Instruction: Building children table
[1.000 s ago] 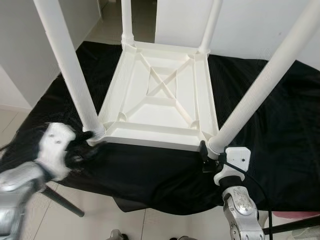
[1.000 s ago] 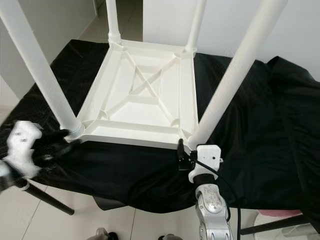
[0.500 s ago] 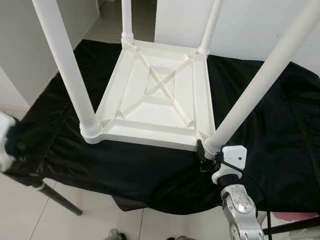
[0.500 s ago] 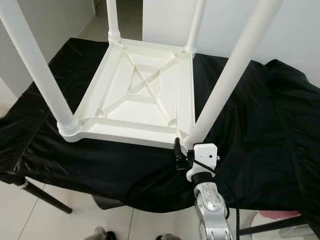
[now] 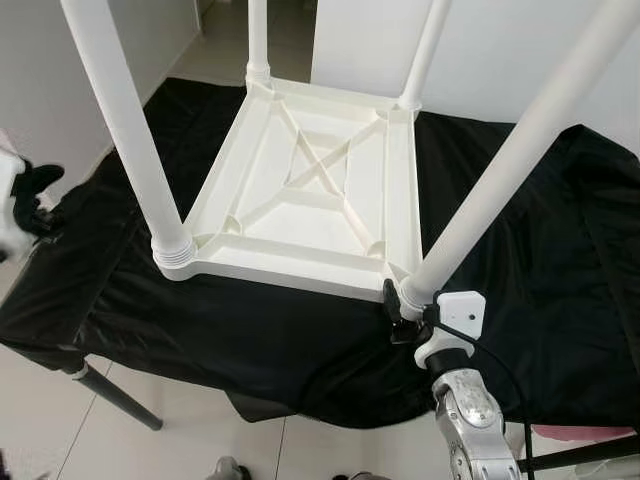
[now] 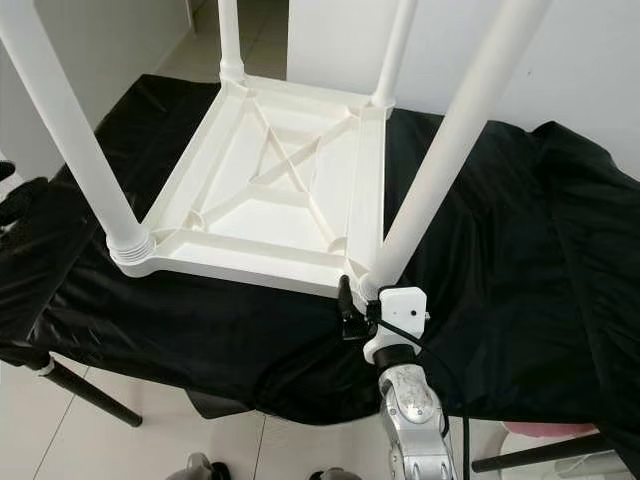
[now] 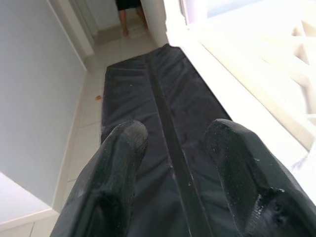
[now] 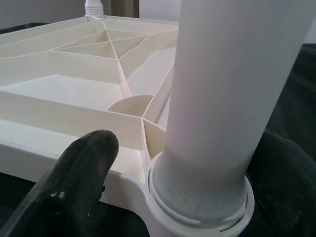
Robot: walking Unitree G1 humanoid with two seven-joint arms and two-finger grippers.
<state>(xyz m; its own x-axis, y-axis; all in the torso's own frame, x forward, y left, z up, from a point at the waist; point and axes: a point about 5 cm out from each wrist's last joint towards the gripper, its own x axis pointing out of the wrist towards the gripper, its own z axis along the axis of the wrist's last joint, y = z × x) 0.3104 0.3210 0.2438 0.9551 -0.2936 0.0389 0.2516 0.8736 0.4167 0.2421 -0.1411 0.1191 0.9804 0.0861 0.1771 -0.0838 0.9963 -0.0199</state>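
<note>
The white children's table (image 5: 300, 240) lies upside down on a black cloth (image 5: 250, 335), all its legs pointing up. My right gripper (image 5: 398, 315) is at the base of the near right leg (image 5: 500, 180). In the right wrist view its fingers (image 8: 74, 187) straddle that leg's collar (image 8: 197, 192), open, with a gap on one side. My left gripper (image 5: 30, 190) hovers at the far left over the cloth's edge, away from the near left leg (image 5: 130, 130). It is open with nothing between its fingers (image 7: 123, 148).
The cloth covers a low stand with black legs (image 5: 115, 400) on a pale tiled floor. White walls stand close on the left and behind. A person's legs (image 7: 131, 12) show far down the corridor. A pink object (image 5: 590, 432) sits at the bottom right.
My left gripper has let go of the near left leg's base and drawn away to the left. The right gripper stays at the near right leg.
</note>
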